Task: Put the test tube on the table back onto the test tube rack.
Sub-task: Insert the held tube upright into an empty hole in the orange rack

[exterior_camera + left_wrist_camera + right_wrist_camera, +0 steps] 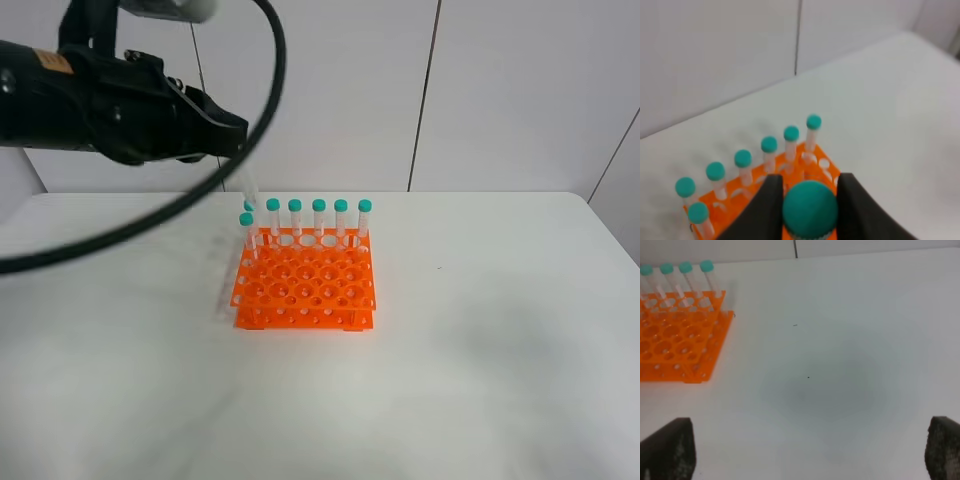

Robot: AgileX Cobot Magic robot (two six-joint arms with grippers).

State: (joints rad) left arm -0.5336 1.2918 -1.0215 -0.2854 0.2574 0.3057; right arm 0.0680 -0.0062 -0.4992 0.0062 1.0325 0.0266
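My left gripper [233, 136] hangs above the back left corner of the orange test tube rack [305, 290], shut on a test tube [247, 186] that points down toward the rack. In the left wrist view the tube's teal cap [810, 207] sits pinched between the two dark fingers [771, 200], over the rack [755, 176]. Several more capped tubes [318, 215] stand in the rack's back row and one in the row in front at the left. My right gripper [807, 442] is open over bare table [840, 365], right of the rack [675, 340].
The white table [480, 350] stretches wide to the right of and in front of the rack. A pale panelled wall [500, 90] stands behind it. The left arm's black cable [150, 215] loops over the table's left side.
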